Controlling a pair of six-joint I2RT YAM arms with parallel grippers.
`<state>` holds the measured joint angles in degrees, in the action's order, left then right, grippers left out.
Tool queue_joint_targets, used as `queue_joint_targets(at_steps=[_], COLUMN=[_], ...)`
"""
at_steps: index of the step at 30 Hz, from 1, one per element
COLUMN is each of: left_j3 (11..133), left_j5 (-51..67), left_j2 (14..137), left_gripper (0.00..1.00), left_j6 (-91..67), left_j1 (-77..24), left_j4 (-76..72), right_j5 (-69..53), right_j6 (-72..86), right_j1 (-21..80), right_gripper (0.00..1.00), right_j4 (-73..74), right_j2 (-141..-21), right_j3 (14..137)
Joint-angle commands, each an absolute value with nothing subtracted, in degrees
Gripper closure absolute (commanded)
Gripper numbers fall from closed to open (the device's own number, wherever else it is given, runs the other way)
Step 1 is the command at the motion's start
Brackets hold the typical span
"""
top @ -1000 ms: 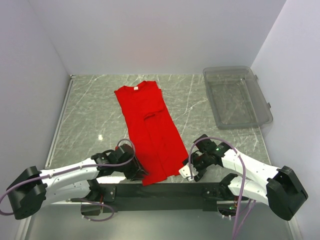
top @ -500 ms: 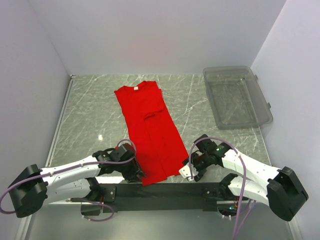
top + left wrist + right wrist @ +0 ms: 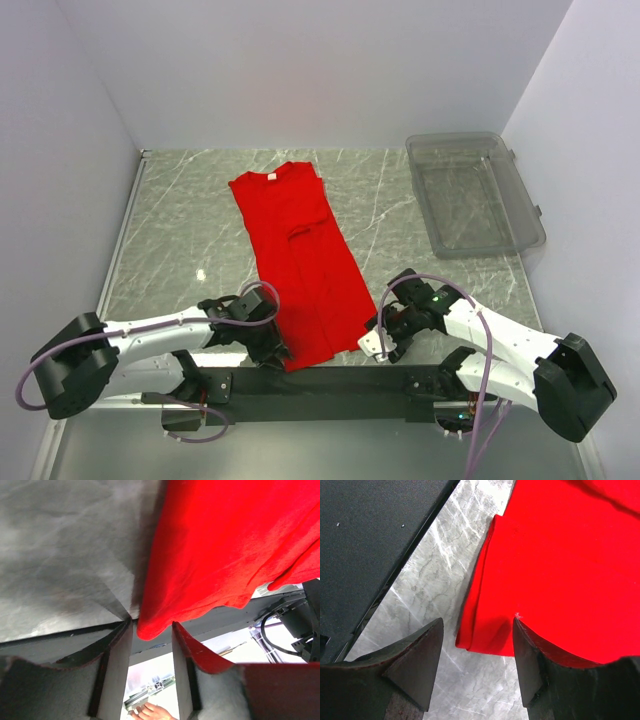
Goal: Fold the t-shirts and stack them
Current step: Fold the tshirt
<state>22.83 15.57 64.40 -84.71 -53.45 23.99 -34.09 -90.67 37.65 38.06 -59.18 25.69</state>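
Over the last second the left arm has been drawn lower and inward at lower left of the top view, while the right arm is unchanged; a two-corner hem pinch is judged imminent. The left gripper [image 3: 152, 630] and right gripper [image 3: 477, 625] are both held parted and empty, each with a bottom hem corner of the plain bright red short-sleeved cloth t-shirt [image 3: 300, 260] between its fingers. The shirt is laid narrow on the grey marbled table [image 3: 190, 220], collar toward upper centre, well apart from the clear plastic bin [image 3: 475, 195] at upper right.
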Motion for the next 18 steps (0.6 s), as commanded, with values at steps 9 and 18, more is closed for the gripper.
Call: queue_joint_targets(at_steps=[9,18], left_j3=[24.34,23.47], left_j5=[14.77,14.41], left_j2=[69.52,65.83], left_gripper=[0.83,0.99], left_j6=[-82.97,-83.23], left_j1=[-53.88,-53.88], left_j4=[19.69,21.27], right_j5=[-35.25,-36.12], right_j6=[-90.88,-92.11], right_j1=[38.06,38.14], right_gripper=[0.37,0.43], right_j4=[37.44,37.53], right_j2=[-58.62,-59.32], right_j3=[25.49,25.22])
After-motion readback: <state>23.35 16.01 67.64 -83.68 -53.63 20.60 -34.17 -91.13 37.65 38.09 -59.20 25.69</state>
